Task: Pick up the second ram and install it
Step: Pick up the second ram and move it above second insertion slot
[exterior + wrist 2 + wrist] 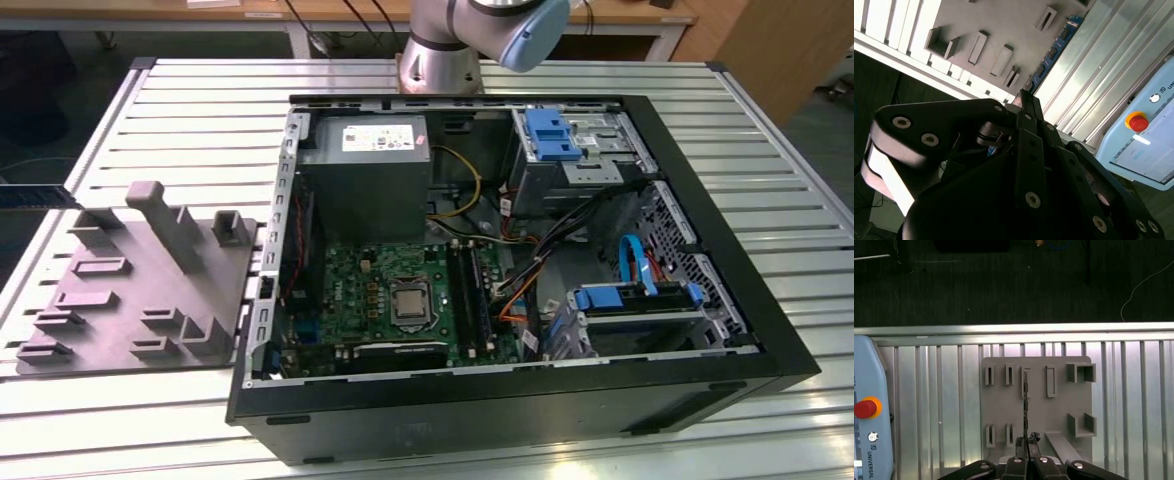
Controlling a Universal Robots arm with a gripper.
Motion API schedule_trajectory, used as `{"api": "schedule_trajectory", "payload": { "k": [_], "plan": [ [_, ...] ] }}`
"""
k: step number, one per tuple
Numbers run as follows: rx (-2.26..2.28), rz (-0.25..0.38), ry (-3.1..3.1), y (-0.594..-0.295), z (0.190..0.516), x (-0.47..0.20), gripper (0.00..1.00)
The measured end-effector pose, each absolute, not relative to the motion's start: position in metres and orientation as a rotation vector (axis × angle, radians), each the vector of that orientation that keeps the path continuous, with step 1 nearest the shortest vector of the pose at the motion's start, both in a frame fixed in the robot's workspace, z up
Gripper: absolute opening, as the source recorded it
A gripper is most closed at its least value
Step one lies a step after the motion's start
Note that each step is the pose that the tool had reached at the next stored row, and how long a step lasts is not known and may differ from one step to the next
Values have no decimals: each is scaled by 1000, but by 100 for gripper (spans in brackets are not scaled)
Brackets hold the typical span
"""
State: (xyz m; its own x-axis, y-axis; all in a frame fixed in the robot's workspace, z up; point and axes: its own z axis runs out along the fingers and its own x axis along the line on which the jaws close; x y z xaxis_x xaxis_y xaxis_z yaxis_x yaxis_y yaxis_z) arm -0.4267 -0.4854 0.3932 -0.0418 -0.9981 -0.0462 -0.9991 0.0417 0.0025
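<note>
Directly above the grey tray (1004, 407), the pincer (1027, 441) grips the second ram (1025, 402).

One robot arm (474, 40); one slatted desk (200, 110) bearing one open computer case (507, 410) and one grey fixture block (147, 290). Inside the case, two blue drive brackets (550, 135) (621, 297). Also one ram stick (1025, 400), one gripper (1026, 442), and one pendant (869, 440) with one red button (865, 408).

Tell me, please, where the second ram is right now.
The second ram is held in the gripper, close by the grey fixture, at the exterior view's left edge.
</note>
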Motion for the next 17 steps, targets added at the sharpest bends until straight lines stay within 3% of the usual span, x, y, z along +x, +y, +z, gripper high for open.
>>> {"api": "schedule_trajectory", "payload": {
  "k": [17],
  "plan": [
    [-2152, 53, 2244, -485, 393, -401, 11]
  ]
}}
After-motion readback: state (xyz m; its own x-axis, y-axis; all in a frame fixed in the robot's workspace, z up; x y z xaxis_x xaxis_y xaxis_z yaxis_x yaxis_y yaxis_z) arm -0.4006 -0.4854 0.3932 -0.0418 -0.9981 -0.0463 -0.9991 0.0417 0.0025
